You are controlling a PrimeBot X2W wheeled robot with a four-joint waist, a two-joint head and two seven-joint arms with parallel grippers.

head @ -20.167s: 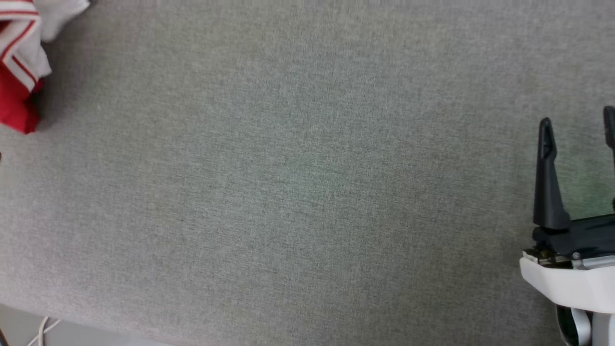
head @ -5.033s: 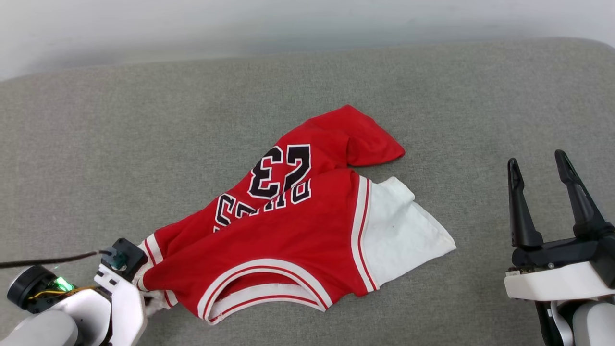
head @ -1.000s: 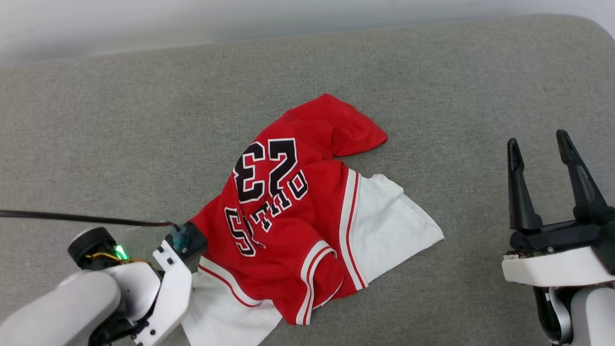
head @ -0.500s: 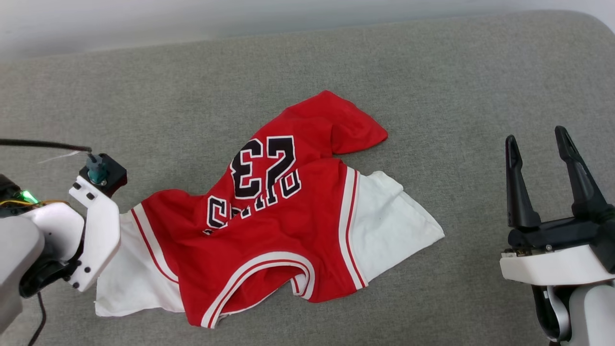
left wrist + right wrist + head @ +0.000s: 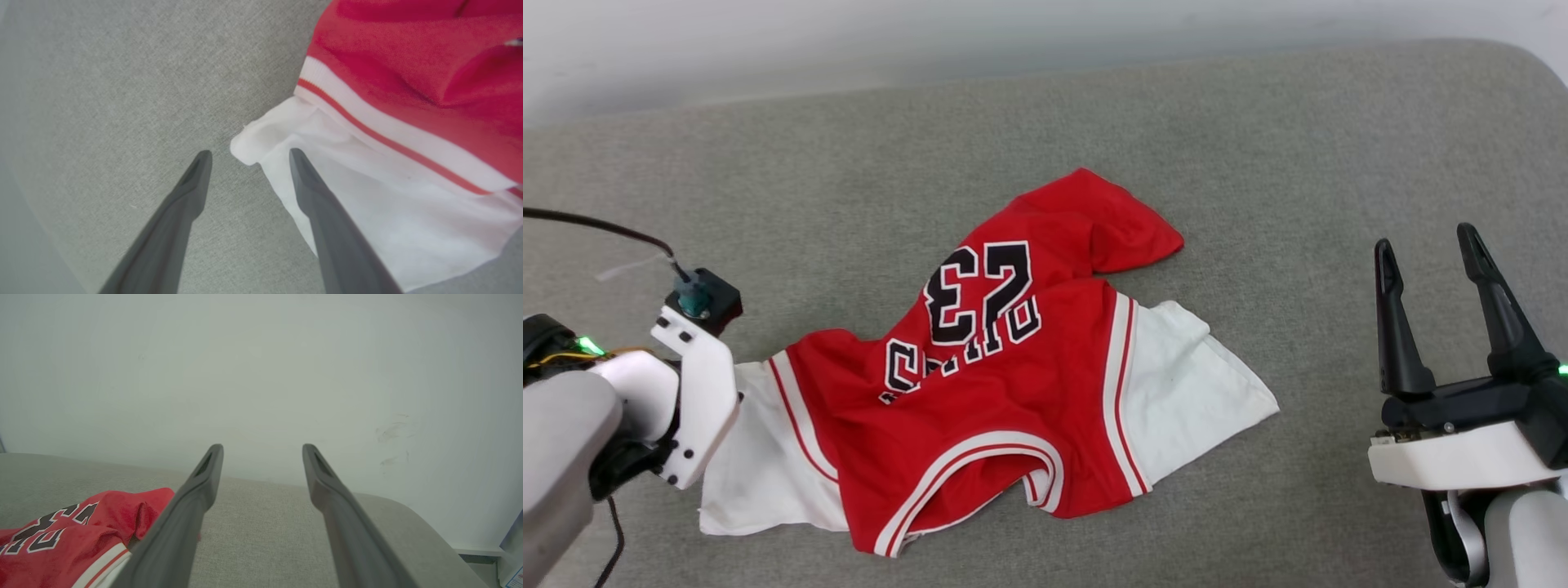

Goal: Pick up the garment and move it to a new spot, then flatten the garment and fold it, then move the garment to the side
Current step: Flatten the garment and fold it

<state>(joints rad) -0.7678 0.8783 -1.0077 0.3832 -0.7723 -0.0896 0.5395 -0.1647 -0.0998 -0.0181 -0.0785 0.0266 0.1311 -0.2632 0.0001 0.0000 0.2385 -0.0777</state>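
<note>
Loosely crumpled garment, perhaps jersey knit; left pincer and right pincer agape.

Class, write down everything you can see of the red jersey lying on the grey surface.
The jersey looks like soft red fabric with white short sleeves, red-white striped trim, a black, white-outlined "23" and partly creased lettering. It lies rumpled, not yet flattened, on the grey cushion, its neckline towards the robot and its far end bunched. The open left gripper sits at the corner of one sleeve; whether it touches cannot be told.
</note>
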